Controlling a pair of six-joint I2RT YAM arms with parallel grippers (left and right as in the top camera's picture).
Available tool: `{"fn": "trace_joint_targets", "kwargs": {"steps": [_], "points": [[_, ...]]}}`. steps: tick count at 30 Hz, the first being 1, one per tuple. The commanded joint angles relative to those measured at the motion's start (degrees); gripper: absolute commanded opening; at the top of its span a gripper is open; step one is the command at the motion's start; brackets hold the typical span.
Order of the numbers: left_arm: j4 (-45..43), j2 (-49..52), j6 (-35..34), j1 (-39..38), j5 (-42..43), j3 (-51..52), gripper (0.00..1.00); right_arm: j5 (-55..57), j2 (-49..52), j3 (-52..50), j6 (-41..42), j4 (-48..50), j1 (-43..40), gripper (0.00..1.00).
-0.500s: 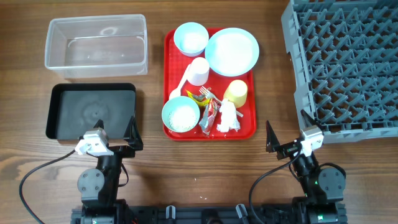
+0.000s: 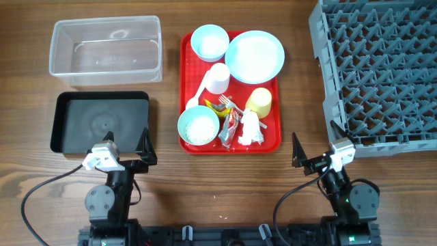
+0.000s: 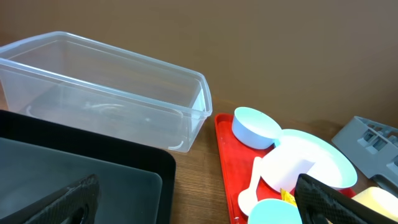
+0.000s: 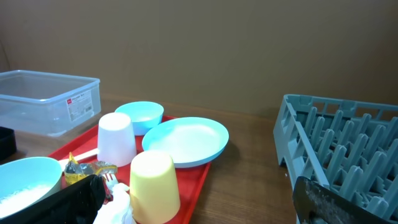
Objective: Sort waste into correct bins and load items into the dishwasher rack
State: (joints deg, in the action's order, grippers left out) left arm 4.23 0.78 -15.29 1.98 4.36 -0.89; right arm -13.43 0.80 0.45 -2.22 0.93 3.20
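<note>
A red tray (image 2: 273,140) holds two pale blue bowls (image 2: 209,42), the near one (image 2: 199,125) with rice-like grains, a pale blue plate (image 2: 255,56), a whitish-pink cup (image 2: 218,78), a yellow cup (image 2: 259,101), a white spoon (image 2: 194,96), a fork (image 2: 229,104), crinkled wrappers (image 2: 228,127) and a tissue wad (image 2: 250,128). The clear tub (image 2: 106,49) and the black tray (image 2: 101,123) stand empty at the left. The grey rack (image 2: 379,68) is at the right. My left gripper (image 2: 123,152) (image 3: 193,211) is open and empty, near the black tray's front edge. My right gripper (image 2: 317,154) (image 4: 202,208) is open and empty, between the red tray and the rack.
In the right wrist view the yellow cup (image 4: 153,186) and the tissue (image 4: 118,205) are nearest, with the plate (image 4: 185,142) behind and the rack (image 4: 342,149) to the right. Bare wood lies between the red tray and the rack, and along the table's front.
</note>
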Motion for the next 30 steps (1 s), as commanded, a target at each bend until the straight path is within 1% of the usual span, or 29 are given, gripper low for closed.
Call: {"fn": "trace_joint_targets", "kwargs": {"steps": [1,25,28,30], "points": [[-0.1,-0.3,1.2,-0.2,-0.4,0.6,1.0,0.5,0.2,-0.2,0.9,0.2,-0.3,1.0],[-0.2,-0.3,1.2,-0.2,-0.4,0.6,1.0,0.5,0.2,-0.2,0.9,0.2,-0.3,1.0],[-0.2,-0.3,1.2,-0.2,-0.4,0.6,1.0,1.6,0.2,-0.2,-1.0,2.4,-0.3,1.0],[-0.3,-0.3,1.2,-0.2,-0.4,0.6,1.0,1.6,0.2,-0.2,-0.8,1.5,-0.3,1.0]]}}
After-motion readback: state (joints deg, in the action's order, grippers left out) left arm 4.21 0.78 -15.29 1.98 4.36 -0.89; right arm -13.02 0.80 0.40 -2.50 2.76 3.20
